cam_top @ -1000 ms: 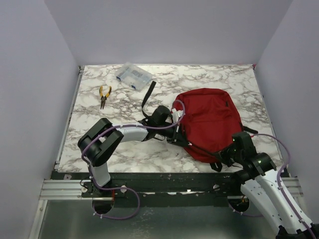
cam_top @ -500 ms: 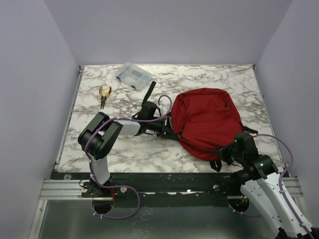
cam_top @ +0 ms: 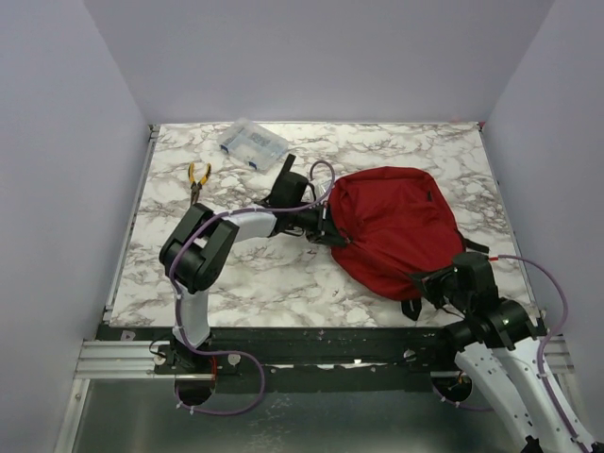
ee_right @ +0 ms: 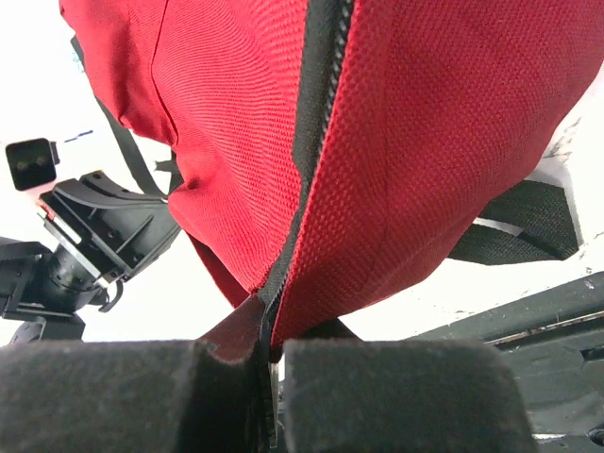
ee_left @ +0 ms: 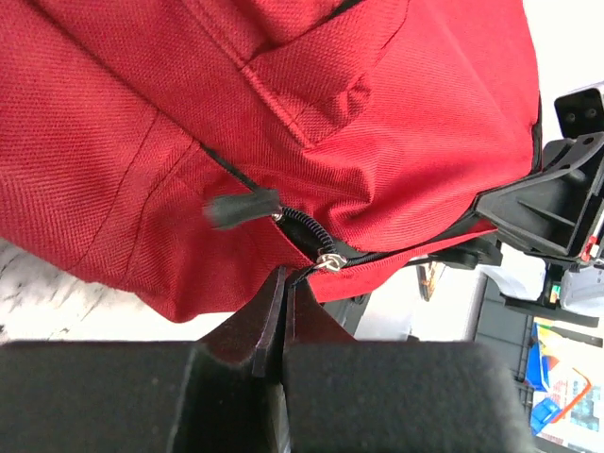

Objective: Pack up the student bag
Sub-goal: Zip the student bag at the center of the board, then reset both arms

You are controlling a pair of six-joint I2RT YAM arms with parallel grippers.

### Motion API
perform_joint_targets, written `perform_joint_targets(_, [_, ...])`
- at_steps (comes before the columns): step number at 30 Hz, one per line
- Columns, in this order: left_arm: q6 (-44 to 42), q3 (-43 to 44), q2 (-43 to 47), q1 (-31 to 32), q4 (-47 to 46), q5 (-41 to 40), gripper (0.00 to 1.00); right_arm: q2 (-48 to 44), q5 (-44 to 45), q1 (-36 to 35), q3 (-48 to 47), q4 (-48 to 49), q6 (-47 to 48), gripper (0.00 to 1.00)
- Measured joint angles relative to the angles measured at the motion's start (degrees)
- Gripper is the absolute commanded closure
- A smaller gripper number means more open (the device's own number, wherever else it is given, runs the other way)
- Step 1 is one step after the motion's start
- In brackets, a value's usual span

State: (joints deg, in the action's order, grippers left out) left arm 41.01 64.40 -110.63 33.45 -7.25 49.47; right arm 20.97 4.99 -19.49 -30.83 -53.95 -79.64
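From above, the soft red woven bag (cam_top: 396,226) lies slumped on the right of the marble table (cam_top: 283,283), the left gripper (cam_top: 326,225) at its left edge, the right gripper (cam_top: 432,281) at its near edge. Left wrist: black foam fingers (ee_left: 396,396) pinch shut on the pull tab of the coiled black zip (ee_left: 307,236). Right wrist: fingers clamp shut on the zip seam.

Top-down cam, wrist close-ups; shared bag (cam_top: 401,226)
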Motion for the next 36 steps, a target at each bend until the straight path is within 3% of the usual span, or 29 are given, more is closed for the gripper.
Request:
perform_joint_targets(2, [-0.1, -0.2, -0.2, 0.0, 0.7, -0.2, 0.93, 0.0, 0.3, 0.0, -0.3, -0.3, 0.0, 0.94])
perform_joint_targets(6, [-1.4, -1.6, 0.8, -0.2, 1.8, -2.1, 0.67, 0.2, 1.0, 0.0, -0.3, -1.0, 0.5, 0.5])
perform_joint_targets(8, [-2.5, -4.8, 4.2, -1.9, 3.2, -4.4, 0.57, -0.6, 2.1, 0.1, -0.7, -1.6, 2.3, 0.39])
perform_joint_targets(12, [-4.5, -12.4, 18.2, -4.5, 6.5, -7.5, 0.48, -1.3, 3.8, 0.1, -5.2, -1.1, 8.9, 0.24])
perform_joint_targets(16, [-6.6, -14.2, 34.0, -4.2, 7.8, -9.0, 0.43, -1.2, 6.8, 0.1, -12.6, 0.6, 17.3, 0.18])
perform_joint_targets(18, [-7.5, -14.3, 41.0, -4.1, 8.2, -9.9, 0.4, -0.7, 8.6, 0.1, -17.1, 2.4, 22.6, 0.09])
perform_joint_targets(20, [-8.8, -14.3, 48.9, -4.1, 8.9, -11.2, 0.26, 0.3, 10.5, 0.1, -21.7, 4.7, 28.0, 0.0])
perform_joint_targets(22, [-10.9, -14.0, 57.6, -4.1, 10.3, -13.8, 0.11, 1.3, 12.4, 0.1, -25.7, 7.5, 33.7, 0.0])
perform_joint_targets(25, [-13.1, -12.2, 65.9, -4.1, 12.3, -17.4, 0.02, 2.2, 15.1, 0.1, -29.9, 11.4, 42.0, 0.0])
perform_joint_targets(31, [-17.4, -9.5, 81.1, -4.1, 14.5, -26.7, 0.02, 2.2, 18.3, 0.1, -35.5, 17.9, 54.6, 0.0])
perform_joint_targets(36, [-18.9, -10.5, 93.6, -4.1, 14.8, -36.2, 0.02, 0.3, 19.8, 0.1, -37.2, 21.4, 59.0, 0.0])
